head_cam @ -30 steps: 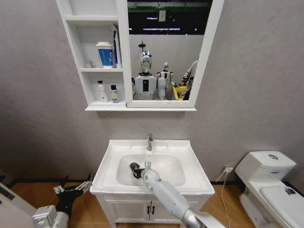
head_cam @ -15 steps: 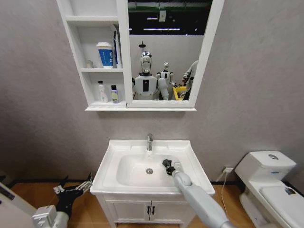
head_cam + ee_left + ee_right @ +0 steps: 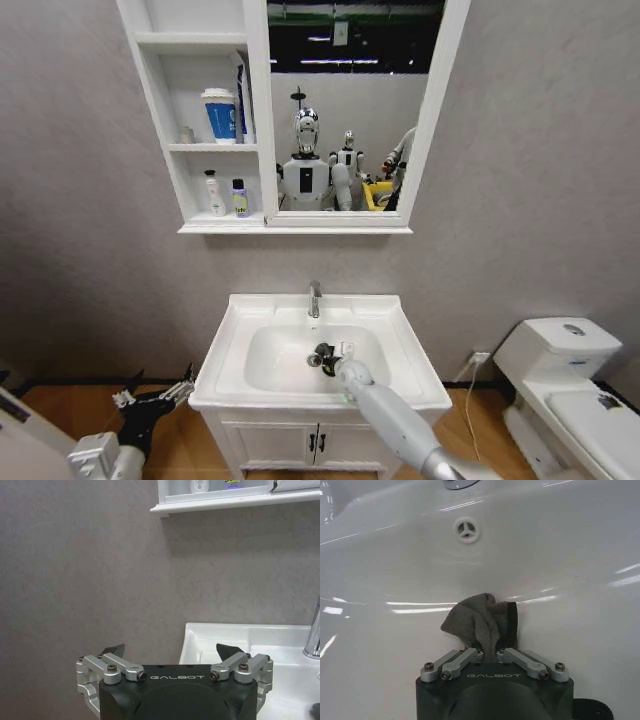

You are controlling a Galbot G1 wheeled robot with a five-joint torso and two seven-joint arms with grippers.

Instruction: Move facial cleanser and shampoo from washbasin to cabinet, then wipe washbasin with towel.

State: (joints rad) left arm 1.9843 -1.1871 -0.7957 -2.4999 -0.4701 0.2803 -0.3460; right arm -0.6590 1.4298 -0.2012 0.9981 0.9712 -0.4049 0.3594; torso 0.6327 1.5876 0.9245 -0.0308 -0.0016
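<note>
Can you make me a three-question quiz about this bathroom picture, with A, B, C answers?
1. Where is the towel?
A. on the toilet
B. in the washbasin
C. on a shelf

2. How many small bottles stand on the cabinet's bottom shelf?
A. two
B. five
C. none

3. What is the left gripper doing?
A. squeezing the towel
B. holding a bottle
C. open, holding nothing

Answers: B, the right gripper presses the towel into the bowl; A, two bottles stand side by side; C, its fingers are spread apart beside the washbasin.
</note>
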